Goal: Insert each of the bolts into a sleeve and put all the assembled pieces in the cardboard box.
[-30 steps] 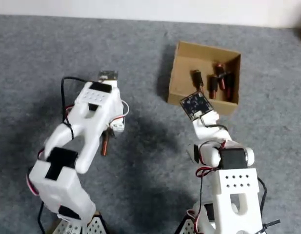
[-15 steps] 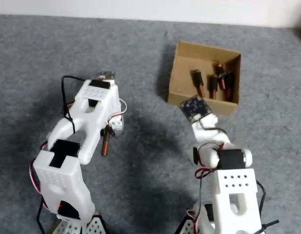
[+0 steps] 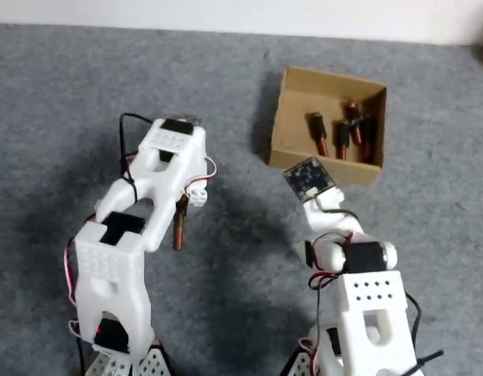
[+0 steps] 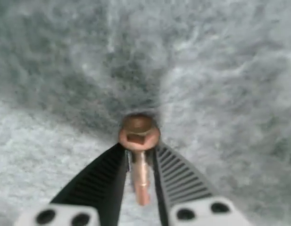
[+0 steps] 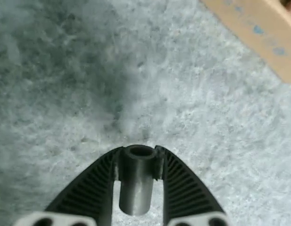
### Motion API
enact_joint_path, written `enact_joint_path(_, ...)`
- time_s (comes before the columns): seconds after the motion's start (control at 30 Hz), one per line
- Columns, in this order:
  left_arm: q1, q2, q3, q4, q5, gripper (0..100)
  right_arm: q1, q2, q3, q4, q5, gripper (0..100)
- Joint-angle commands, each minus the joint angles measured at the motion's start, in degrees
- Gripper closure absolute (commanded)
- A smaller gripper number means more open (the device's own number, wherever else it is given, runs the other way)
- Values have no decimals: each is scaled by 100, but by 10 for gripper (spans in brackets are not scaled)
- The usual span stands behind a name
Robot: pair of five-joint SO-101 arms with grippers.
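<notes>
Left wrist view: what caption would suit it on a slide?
The left gripper clamps a copper bolt by its shank, head beyond the fingertips, against grey carpet.

Your left gripper (image 4: 139, 149) is hanging over the mat (image 3: 61, 86) on the left half of the high view. A bolt (image 4: 139, 135) is sitting between its fingers, with the head out past the tips and the shank running back toward the wrist. Your right gripper (image 5: 138, 154) is sitting to the right of it, well apart, with a sleeve (image 5: 136, 183) lying between its fingers, open end outward. The cardboard box (image 3: 285, 133) is standing on the mat behind the right arm, just beyond that gripper. Several assembled pieces (image 3: 318, 135) are lying inside the box, from its middle toward its right side.
</notes>
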Motion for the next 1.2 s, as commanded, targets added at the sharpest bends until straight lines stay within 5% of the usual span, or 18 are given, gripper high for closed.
enact_joint_path(0.0, -4, -180, -40, 167, -167, 995, -295, -101, -92, -110, -79, 994)
enact_joint_path(0.17, 75, -1842, 497, 132, -149, 995, -725, -831, -84, -321, -422, 994)
enact_joint_path(0.4, 418, -6035, 2079, -211, -141, 995, -1429, -3776, 585, -523, -422, 994)
enact_joint_path(0.5, 629, -7741, 2993, -853, -141, 995, -1798, -5165, 1244, -567, -642, 994)
enact_joint_path(0.8, 1358, -11925, 6070, -3771, 466, 995, -1903, -4971, 2281, -1974, -985, 994)
enact_joint_path(0.97, 1543, -13138, 7802, -5240, 475, 994, -1903, -4936, 2545, -2800, -1371, 994)
enact_joint_path(1.17, 1956, -13560, 8646, -6022, 475, 994, -1903, -4936, 3081, -3143, -1486, 994)
